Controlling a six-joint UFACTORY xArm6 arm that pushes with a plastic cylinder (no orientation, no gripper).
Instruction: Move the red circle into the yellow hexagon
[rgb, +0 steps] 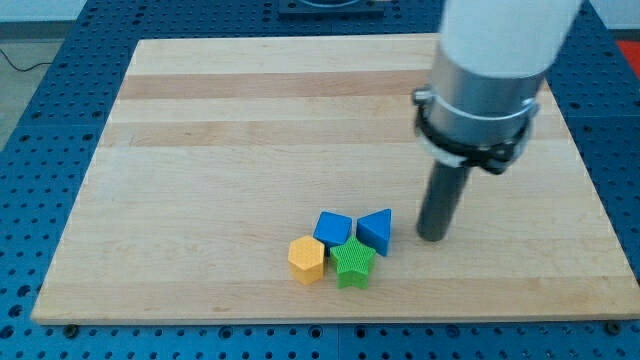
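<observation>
The scene you recorded was bright and evenly lit, with soft light that seemed to come from above. On the wooden board (200, 150) the shadows were weak: only a small dark patch sat around my tip (432, 238), and thin shadows lay under the blocks at 6 o'clock. The white arm housing (505, 40) at 1 o'clock looked almost overexposed and slightly blurred. The board edges stayed straight, without visible distortion.
</observation>
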